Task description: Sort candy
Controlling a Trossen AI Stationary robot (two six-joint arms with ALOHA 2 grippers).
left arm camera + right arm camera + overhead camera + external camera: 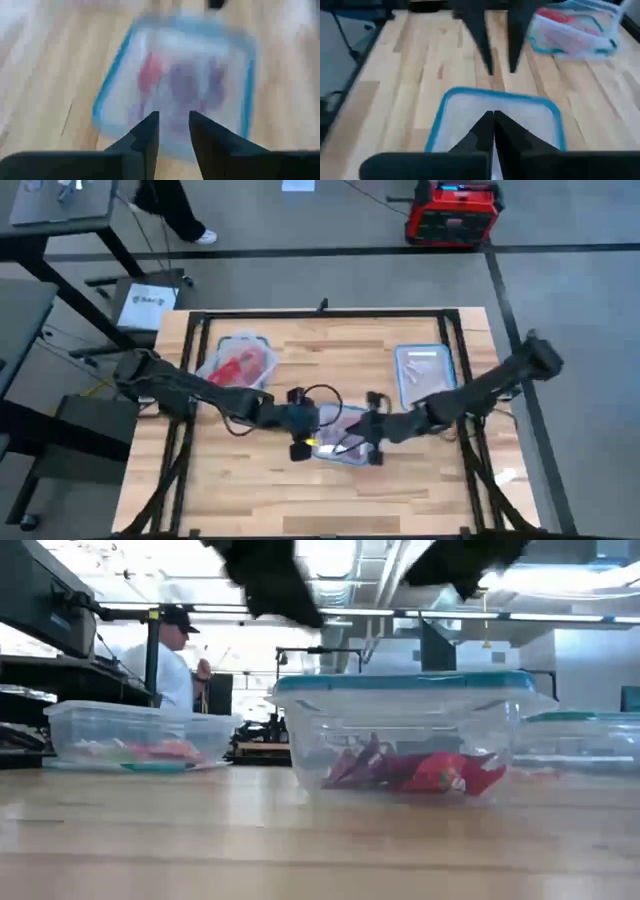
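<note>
Wooden table (250, 480): candy (410, 772) in tub (400, 740) below narrowly parted left jaws, shut right jaws.

A wooden desk (260, 480) carries three clear tubs with bluish rims. The middle tub (340, 435) sits near the desk's centre; a second tub (240, 362) lies beyond it toward one far corner, a third tub (421, 370) toward the other. Behind the desk stand a red machine (452, 212) and a person (172, 665) in a cap.
</note>
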